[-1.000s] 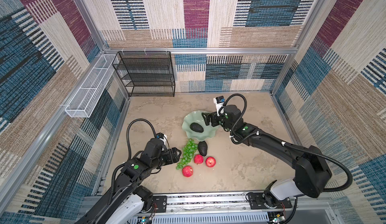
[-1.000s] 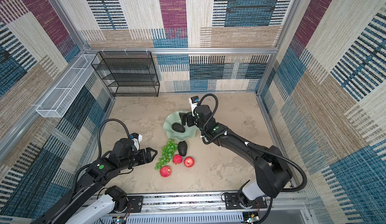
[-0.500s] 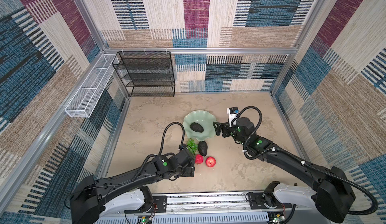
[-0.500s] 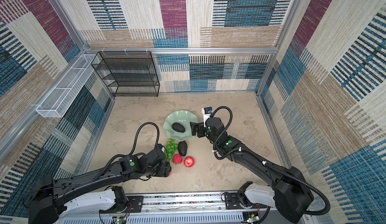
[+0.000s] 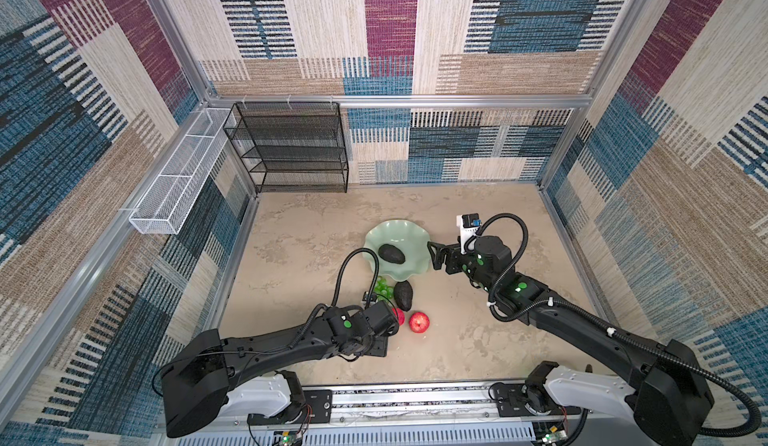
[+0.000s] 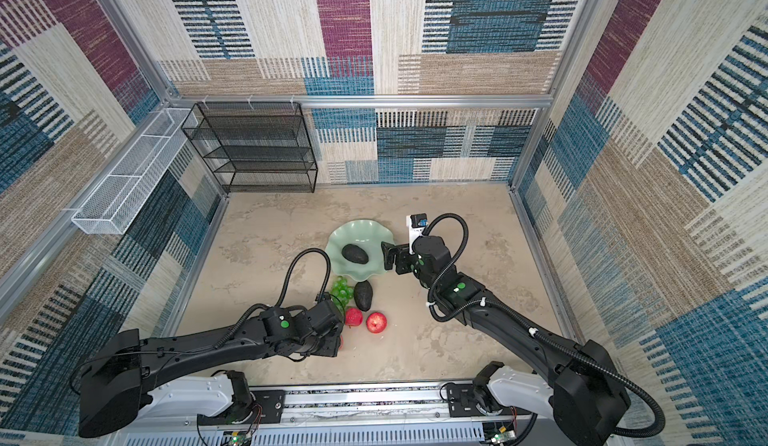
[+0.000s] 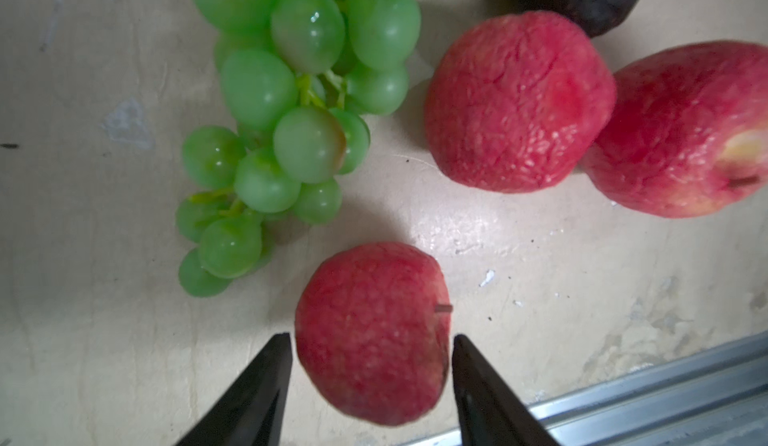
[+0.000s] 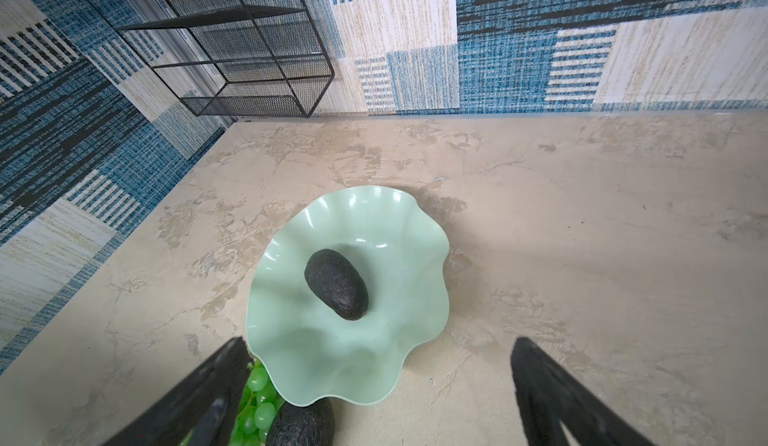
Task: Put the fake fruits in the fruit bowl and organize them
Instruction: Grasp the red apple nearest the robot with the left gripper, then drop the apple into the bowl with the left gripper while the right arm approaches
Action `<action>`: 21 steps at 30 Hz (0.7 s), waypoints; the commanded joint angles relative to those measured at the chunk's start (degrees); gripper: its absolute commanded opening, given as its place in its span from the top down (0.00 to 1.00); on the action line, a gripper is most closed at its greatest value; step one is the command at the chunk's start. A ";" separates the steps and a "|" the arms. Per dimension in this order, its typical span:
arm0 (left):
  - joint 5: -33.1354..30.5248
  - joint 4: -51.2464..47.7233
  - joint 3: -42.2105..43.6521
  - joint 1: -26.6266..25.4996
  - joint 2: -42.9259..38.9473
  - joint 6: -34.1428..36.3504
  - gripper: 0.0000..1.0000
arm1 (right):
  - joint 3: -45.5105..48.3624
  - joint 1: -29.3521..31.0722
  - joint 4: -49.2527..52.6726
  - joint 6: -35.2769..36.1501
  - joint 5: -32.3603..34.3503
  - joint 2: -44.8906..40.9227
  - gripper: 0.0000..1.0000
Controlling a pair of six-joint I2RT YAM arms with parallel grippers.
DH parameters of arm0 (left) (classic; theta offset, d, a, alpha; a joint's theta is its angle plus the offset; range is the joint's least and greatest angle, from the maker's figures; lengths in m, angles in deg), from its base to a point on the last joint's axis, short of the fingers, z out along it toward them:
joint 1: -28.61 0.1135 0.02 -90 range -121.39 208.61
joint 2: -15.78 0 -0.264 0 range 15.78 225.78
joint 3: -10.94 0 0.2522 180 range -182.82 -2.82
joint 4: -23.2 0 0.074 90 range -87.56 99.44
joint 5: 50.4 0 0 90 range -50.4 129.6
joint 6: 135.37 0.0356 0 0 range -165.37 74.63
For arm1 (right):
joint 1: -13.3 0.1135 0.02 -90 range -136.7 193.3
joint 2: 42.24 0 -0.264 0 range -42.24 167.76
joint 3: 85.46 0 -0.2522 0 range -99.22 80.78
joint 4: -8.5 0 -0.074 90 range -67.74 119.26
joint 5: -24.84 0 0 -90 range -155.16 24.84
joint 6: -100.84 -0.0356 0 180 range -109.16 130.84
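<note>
One dark, pebbly avocado (image 5: 391,254) lies in the pale green bowl (image 5: 419,242) with the wavy rim in both top views. A second avocado (image 5: 403,295), glossy grapes (image 5: 383,289) and red apples (image 5: 419,322) sit on the mottled tabletop (image 5: 478,340) just beside it.

In the left wrist view, the left hand (image 7: 371,338) sets its pointed fingers (image 7: 257,390) close on either side of a wrinkled apple (image 7: 372,298) near a metal rail (image 7: 665,385). Whether they press it I cannot tell.

In the right wrist view, the right hand (image 8: 379,340) gapes wide and empty by the bowl's rim, with open tabletop beyond.
</note>
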 commanded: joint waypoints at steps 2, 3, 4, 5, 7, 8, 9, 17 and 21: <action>-1.85 0.50 -0.29 -0.03 0.68 -0.18 0.44 | 0.43 -0.04 -0.73 -0.34 0.92 -1.17 0.00; -1.74 0.47 -0.57 -0.06 0.67 0.23 0.46 | 0.49 -0.03 -0.70 -0.43 0.98 -1.33 0.00; -1.61 0.47 -1.01 -0.01 0.56 0.64 0.48 | 0.53 -0.04 -0.64 -0.49 1.04 -1.61 0.00; -1.58 0.49 -1.66 -0.10 0.05 1.20 0.49 | 0.72 -0.04 -0.51 -0.52 1.16 -1.94 0.00; -1.44 0.49 -2.79 -0.11 -1.33 2.02 0.49 | 1.11 -0.04 -0.28 -0.69 1.48 -2.61 0.00; -1.14 0.51 -3.38 -0.11 -2.40 2.43 0.49 | 1.20 -0.12 -0.08 -0.76 1.60 -3.16 0.00; -1.00 0.59 -3.78 -0.07 -3.57 2.80 0.49 | 1.31 -0.13 0.13 -0.78 1.81 -3.53 0.00; -2.97 10.28 -12.13 5.59 -5.93 15.24 0.48 | 3.36 -0.12 3.06 -2.62 3.02 -10.50 0.00; 1.75 16.44 -20.82 12.50 3.58 22.03 0.48 | 5.32 -0.12 5.34 -3.77 3.94 -13.40 0.00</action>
